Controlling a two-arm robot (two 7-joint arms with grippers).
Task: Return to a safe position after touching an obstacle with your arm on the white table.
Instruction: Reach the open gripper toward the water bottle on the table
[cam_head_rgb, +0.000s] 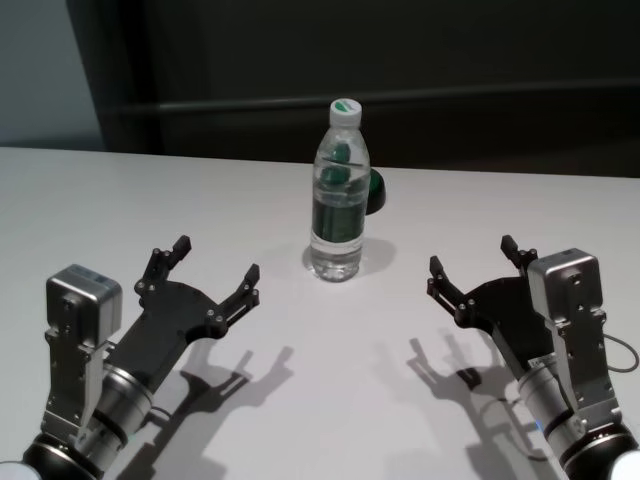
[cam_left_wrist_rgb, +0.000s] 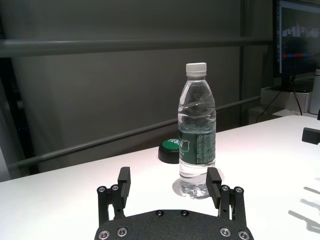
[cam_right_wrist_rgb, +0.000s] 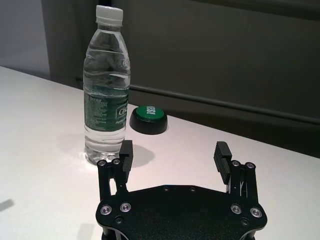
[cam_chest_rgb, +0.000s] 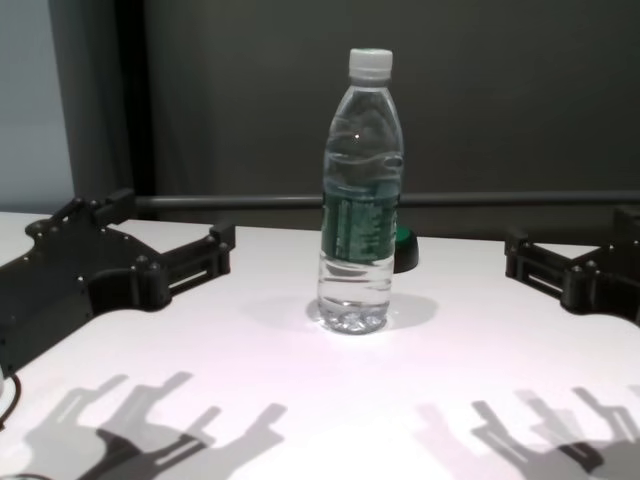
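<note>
The obstacle (cam_head_rgb: 338, 192), a clear water bottle with a white cap and dark green label, stands upright near the middle of the white table (cam_head_rgb: 120, 200). It also shows as the bottle (cam_left_wrist_rgb: 197, 131), the bottle (cam_right_wrist_rgb: 106, 86) and the bottle (cam_chest_rgb: 360, 195). My left gripper (cam_head_rgb: 214, 265) hovers open over the table, left of and nearer than the bottle, touching nothing. My right gripper (cam_head_rgb: 474, 256) hovers open on the bottle's right, also apart from it. Both hold nothing. The wrist views show the left gripper (cam_left_wrist_rgb: 168, 181) and the right gripper (cam_right_wrist_rgb: 174, 154) aimed past the bottle.
A small black puck with a green top (cam_head_rgb: 375, 190) sits just behind the bottle, toward the table's far edge. It shows as the puck (cam_right_wrist_rgb: 148, 119) and the puck (cam_left_wrist_rgb: 169, 149). A dark wall with a horizontal rail (cam_chest_rgb: 250, 201) lies beyond the table.
</note>
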